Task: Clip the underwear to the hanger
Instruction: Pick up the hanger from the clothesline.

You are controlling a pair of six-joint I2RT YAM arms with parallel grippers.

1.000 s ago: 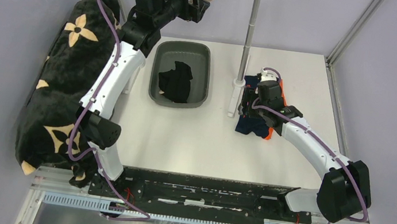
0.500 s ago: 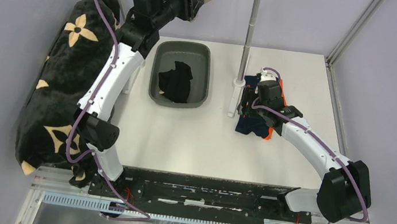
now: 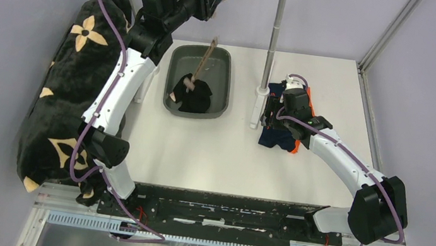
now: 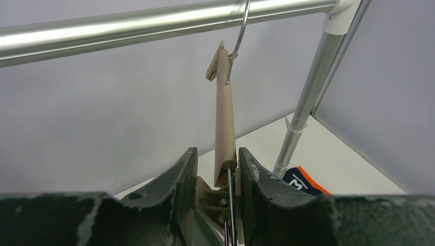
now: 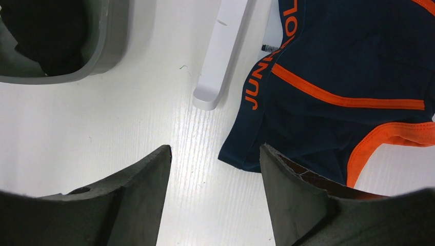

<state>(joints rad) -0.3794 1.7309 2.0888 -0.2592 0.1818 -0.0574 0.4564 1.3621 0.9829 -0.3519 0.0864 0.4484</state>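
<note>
Left tool had pinched in from wide onto the clip end of the hanger on the rail, and a second wooden hanger had dropped into the grey bin! Right tool gaped empty over the underwear, flat on the surface. Clipping not begun.

Top looking down on the whole surface — left wrist facing up the hanger, right pointing down, close over the shared underwear.
</note>
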